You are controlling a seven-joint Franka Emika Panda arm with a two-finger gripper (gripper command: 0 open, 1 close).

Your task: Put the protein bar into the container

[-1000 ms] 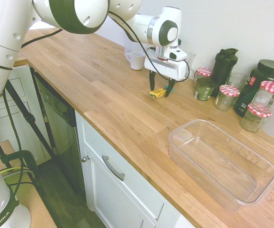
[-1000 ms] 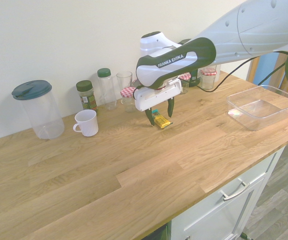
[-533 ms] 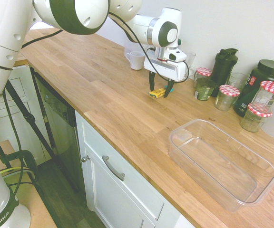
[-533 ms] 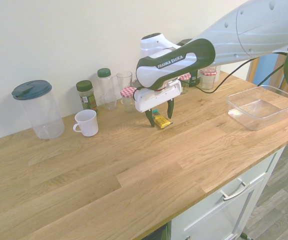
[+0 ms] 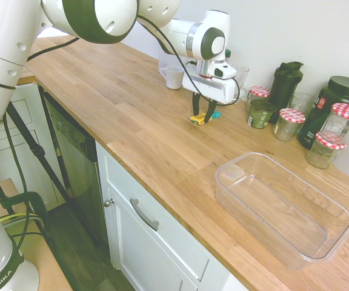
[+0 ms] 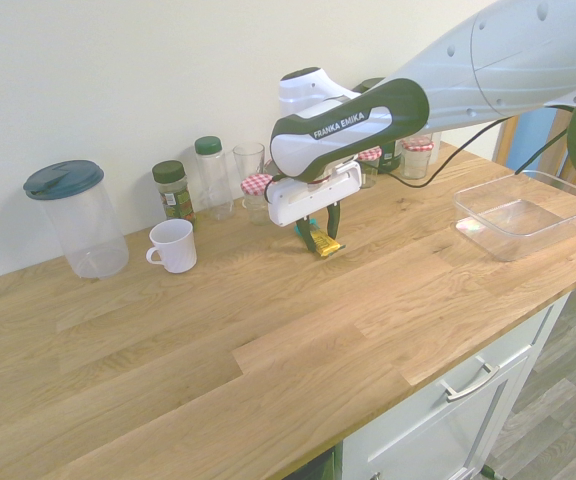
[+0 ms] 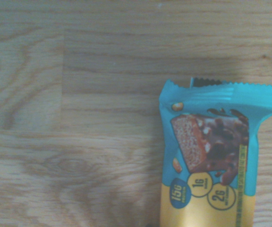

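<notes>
My container (image 5: 283, 209) sits lidless on the wooden counter (image 5: 132, 127), well apart at about four o'clock from the gripper (image 5: 202, 117). Its fingers have narrowed against the protein bar (image 6: 321, 240), which lies flat on the wood. My wrist view best shows the wrapper's teal end and print.

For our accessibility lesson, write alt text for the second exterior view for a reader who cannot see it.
A white robot arm's gripper points down over a yellow protein bar on a wooden countertop, fingers straddling it. An empty clear container sits far right; a white mug and jars stand left.
</notes>
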